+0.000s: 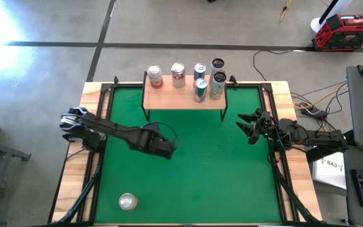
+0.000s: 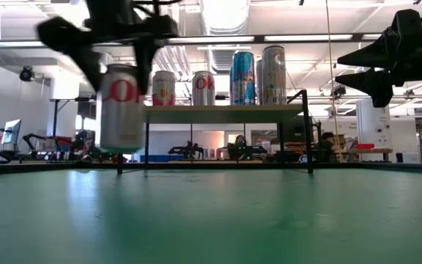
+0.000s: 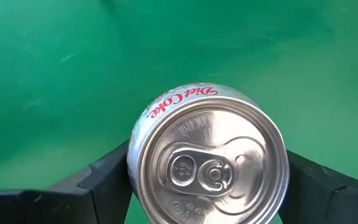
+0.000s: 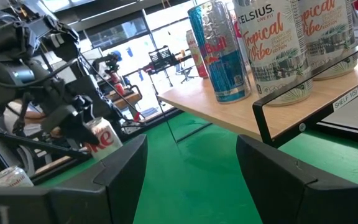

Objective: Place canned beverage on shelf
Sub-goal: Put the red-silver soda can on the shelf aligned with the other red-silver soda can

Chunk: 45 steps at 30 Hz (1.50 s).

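- The left gripper's two dark fingers (image 3: 107,177) press on opposite sides of a Diet Coke can (image 3: 209,155), clamping its wall so that it stays upright, lid and pull tab facing the wrist camera.
- The left gripper (image 1: 162,146) hangs over the middle of the green mat (image 1: 232,183), and the low view shows the can clear of the surface (not yet lifted high enough, I judge, to pass over the edge of the shelf).
- The shelf (image 1: 169,99) stands at the far edge of the mat, its wooden top on thin black legs, well apart from the held can.
- Six cans already stand there: two red-and-white ones (image 1: 154,75) towards its left end and taller ones (image 1: 217,85) bunched towards the right, which leaves bare wood at the front left, probably the easiest landing spot.
- One more silver can (image 1: 127,201) stands alone near the mat's near edge, untouched.
- The right gripper (image 1: 249,128) waits at the mat's right side, fingers apart and empty, out of the carrying path.
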Motion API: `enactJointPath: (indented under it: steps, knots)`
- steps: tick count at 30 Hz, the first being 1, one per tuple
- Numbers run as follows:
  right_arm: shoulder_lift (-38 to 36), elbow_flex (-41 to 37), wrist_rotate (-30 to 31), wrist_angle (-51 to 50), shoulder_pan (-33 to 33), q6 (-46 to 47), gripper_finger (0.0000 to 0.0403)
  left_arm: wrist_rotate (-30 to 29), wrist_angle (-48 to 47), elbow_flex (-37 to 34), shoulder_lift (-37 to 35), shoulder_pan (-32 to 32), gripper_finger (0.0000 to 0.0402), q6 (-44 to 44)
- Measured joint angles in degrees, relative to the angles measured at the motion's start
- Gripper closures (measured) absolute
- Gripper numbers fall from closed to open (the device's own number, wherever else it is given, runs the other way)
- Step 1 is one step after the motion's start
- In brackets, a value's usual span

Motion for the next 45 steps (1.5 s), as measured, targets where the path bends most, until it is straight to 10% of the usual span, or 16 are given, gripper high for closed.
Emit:
enactJointPath:
  steps: [20,45]
  knots:
    - [0.00,0.01,0.00,0.00,-0.01,0.01,0.0165,-4.26,-7.17,33.93,25.72,2.48,0.0114,21.71]
    - [-0.02,-0.01,0.00,0.00,0.01,0.01,0.0165,-0.03,0.91,35.02,28.88,7.57,0.0097,18.63]
